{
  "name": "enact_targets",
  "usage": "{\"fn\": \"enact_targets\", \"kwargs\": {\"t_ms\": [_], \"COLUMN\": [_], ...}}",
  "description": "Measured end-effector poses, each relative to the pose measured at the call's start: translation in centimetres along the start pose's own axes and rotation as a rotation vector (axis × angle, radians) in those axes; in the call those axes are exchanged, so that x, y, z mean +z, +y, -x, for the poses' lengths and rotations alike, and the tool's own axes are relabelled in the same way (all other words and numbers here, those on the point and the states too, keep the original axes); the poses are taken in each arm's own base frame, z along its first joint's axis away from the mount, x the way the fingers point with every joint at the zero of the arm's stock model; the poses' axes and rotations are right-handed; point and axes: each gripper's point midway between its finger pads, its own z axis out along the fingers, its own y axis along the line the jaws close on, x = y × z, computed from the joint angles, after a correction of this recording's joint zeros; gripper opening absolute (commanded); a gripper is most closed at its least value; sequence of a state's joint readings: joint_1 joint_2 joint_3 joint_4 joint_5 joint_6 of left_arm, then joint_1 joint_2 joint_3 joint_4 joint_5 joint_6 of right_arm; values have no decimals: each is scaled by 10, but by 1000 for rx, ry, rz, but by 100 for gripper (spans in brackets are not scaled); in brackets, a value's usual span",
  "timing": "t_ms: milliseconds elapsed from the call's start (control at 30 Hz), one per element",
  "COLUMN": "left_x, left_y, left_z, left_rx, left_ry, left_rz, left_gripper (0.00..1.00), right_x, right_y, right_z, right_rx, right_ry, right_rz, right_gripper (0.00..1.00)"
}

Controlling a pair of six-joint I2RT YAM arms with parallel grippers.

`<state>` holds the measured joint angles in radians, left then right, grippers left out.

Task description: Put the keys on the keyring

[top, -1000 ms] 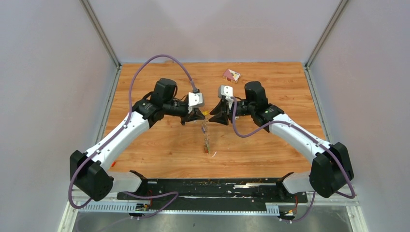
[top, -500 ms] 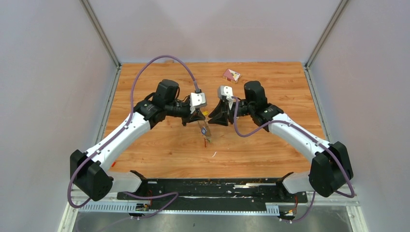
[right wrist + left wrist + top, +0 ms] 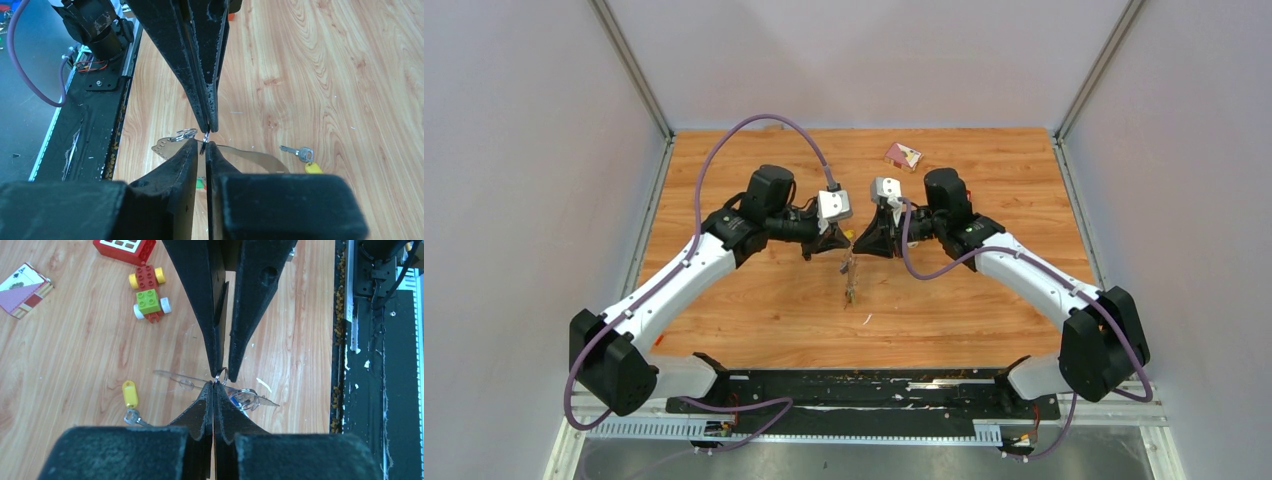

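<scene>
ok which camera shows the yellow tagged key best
Left wrist: the yellow-tagged key lies in plain sight, tag whole, only its blade cut off. Right wrist shows the blade, but the right claw hides half the tag. Top view: at most a yellow speck.

Wooden table (image 3: 754, 300): toy car (image 3: 148, 297), yellow-tagged key (image 3: 131, 401)

My left gripper (image 3: 841, 238) and right gripper (image 3: 861, 240) are nose to nose over the wooden table (image 3: 724, 165). A thin grey metallic keyring (image 3: 850, 278) trails from between them.
</scene>
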<state>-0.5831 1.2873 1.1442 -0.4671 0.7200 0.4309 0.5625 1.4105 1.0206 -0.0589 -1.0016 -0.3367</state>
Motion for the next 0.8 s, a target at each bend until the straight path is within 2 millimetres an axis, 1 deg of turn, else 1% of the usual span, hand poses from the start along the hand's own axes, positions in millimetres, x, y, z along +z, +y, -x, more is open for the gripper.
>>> {"fn": "enact_targets", "kwargs": {"t_ms": [67,100,233,300,367,400,500,600,667,800], "left_x": [1,1,1,1,1,1,1,-4,-10,-20], "left_y": [-1,-1,-1,0,0,0,-2,-1,2,13], "left_z": [-3,-3,-4,-3,-3,-3,-1,0,1,2], "left_rx": [-6,-7,-8,-4,6,18,48,71,85,107], "left_ry": [5,5,5,1,0,-2,-12,-33,-51,-92], "left_rz": [-2,-3,-5,-2,-5,-7,-23,-31,-28,-10], "left_gripper": [0,0,1,12,27,33,47,55,57,57], "right_x": [0,0,0,0,-1,-1,-2,-4,-5,-7], "right_y": [-1,-1,-5,-7,-8,-8,-10,-9,-9,-6], "right_z": [1,1,1,1,1,1,4,7,10,13], "right_rx": [-1,-1,3,2,-1,-2,-8,-16,-22,-31], "right_ry": [-1,-1,0,-2,-3,-4,-9,-20,-31,-48], "right_rz": [-4,-7,-26,-38,-53,-55,-73,-75,-73,-61], "right_gripper": [2,0,0,0,0,0,0,0,0,0]}}
